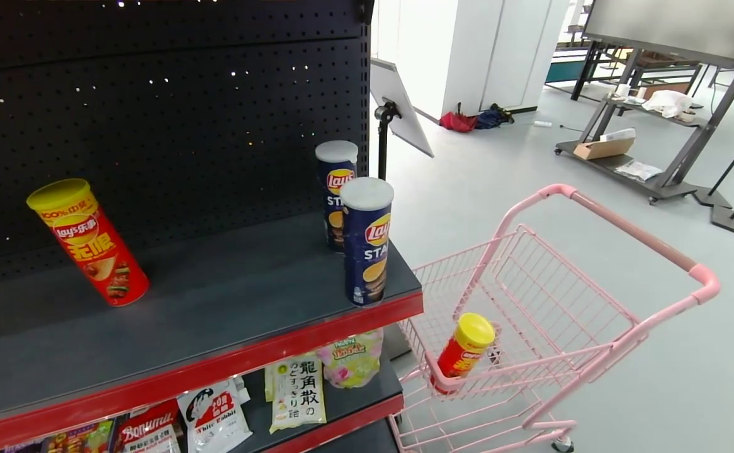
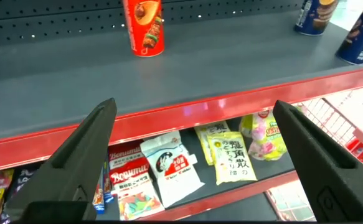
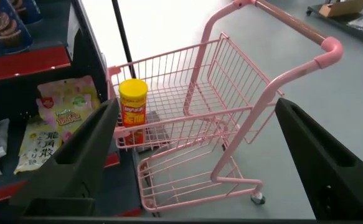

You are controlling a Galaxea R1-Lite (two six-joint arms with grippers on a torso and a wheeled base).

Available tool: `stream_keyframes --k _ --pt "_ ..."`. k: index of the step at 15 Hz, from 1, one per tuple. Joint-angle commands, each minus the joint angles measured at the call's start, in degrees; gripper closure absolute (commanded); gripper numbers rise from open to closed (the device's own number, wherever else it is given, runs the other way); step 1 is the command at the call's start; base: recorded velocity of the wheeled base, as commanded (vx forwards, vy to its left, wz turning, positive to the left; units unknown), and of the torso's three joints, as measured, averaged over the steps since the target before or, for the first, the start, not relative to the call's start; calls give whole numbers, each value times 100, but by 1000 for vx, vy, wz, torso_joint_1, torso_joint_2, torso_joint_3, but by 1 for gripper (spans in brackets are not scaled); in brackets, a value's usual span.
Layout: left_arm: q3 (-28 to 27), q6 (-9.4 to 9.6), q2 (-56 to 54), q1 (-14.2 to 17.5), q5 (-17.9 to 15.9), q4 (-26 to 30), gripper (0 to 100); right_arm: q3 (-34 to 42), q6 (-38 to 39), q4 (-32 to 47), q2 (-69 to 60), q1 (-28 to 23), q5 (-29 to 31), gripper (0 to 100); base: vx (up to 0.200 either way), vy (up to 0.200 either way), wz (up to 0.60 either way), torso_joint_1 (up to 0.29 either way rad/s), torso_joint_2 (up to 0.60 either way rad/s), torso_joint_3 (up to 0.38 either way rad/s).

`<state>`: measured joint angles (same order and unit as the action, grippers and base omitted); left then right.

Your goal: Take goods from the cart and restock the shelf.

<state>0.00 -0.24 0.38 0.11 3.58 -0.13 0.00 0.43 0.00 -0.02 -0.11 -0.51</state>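
Observation:
A red chip can with a yellow lid point(image 1: 466, 352) stands in the front corner of the pink cart point(image 1: 631, 327), next to the shelf; it also appears as the red can point(image 3: 132, 111) in the pink cart point(image 3: 293, 74) in the right wrist view. On the dark upper shelf point(image 1: 216, 302) stand another red can point(image 1: 89, 242) at the left and two blue cans point(image 1: 367, 250) at the right end. My left gripper point(image 2: 193, 155) is open, facing the shelf's red front edge point(image 2: 187, 109). My right gripper point(image 3: 193, 162) is open, above and short of the cart.
The lower shelf holds several snack bags point(image 1: 294, 390), seen also as bags point(image 2: 169, 171) in the left wrist view. A tilted board on a stand point(image 1: 398, 107) rises behind the shelf end. Grey open floor point(image 1: 688, 377) lies right of the cart, with racks point(image 1: 650, 157) farther back.

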Motion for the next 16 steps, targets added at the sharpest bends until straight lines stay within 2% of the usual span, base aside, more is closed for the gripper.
stream_keyframes --k 1,16 --pt "0 -2 -3 7 2 5 0 0 -8 0 2 2 -2 0 0 0 0 -71 100 80" --pt "0 -2 -3 7 -7 -4 0 0 -8 0 2 2 -2 0 0 0 0 -143 346 196"
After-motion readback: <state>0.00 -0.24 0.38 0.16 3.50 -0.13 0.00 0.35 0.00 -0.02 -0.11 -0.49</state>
